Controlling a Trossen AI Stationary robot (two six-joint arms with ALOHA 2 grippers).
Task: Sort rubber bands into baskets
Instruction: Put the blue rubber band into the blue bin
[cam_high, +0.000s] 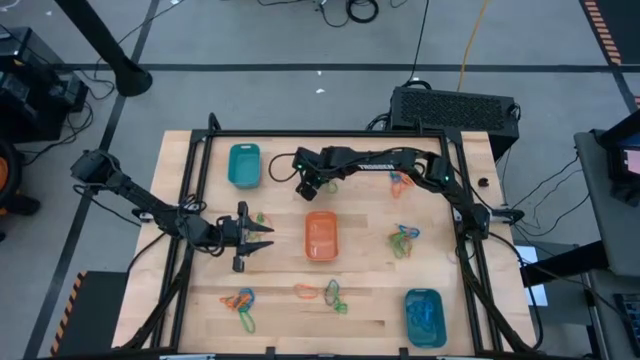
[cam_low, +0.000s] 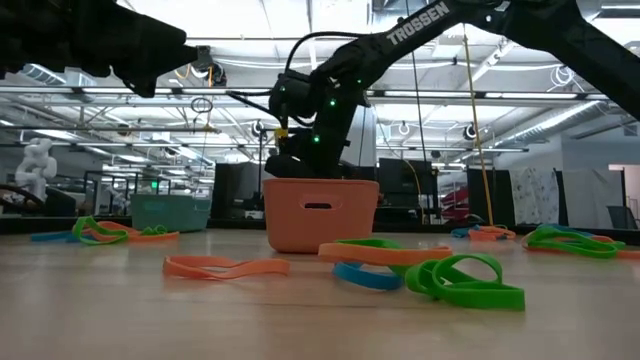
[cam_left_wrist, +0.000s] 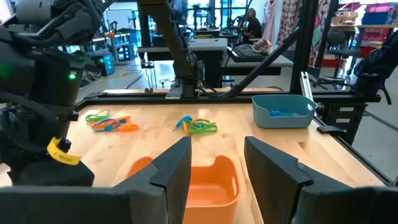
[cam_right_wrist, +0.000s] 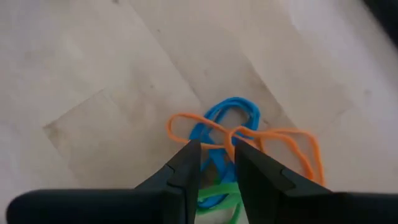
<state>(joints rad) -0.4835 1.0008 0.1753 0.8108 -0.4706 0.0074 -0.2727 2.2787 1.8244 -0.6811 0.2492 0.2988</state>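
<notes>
The orange basket (cam_high: 320, 235) stands mid-table, one teal basket (cam_high: 244, 165) at the far left, and the other teal basket (cam_high: 424, 315), with blue bands in it, at the near right. My right gripper (cam_right_wrist: 217, 163) points down at the table beyond the orange basket (cam_low: 320, 213). Its fingers stand a narrow gap apart, on either side of a blue rubber band (cam_right_wrist: 217, 124) that is tangled with an orange band (cam_right_wrist: 273, 138) and a green band (cam_right_wrist: 217, 194) lying flat on the wood. My left gripper (cam_high: 258, 236) is open and empty, left of the orange basket (cam_left_wrist: 205, 180) and pointing at it. My right gripper has its fingers (cam_right_wrist: 186, 165) either side of the blue band's lower run (cam_right_wrist: 214, 155), coming from above. I cannot tell whether they touch it. The bands lie flat on the table.
Loose band clusters lie at the far right (cam_high: 403, 180), mid right (cam_high: 403, 238), near left (cam_high: 240, 300), near middle (cam_high: 330, 292) and by my left gripper (cam_high: 262, 217). A black frame (cam_high: 200, 180) runs around the table. A dark box (cam_high: 455, 108) stands behind its far edge.
</notes>
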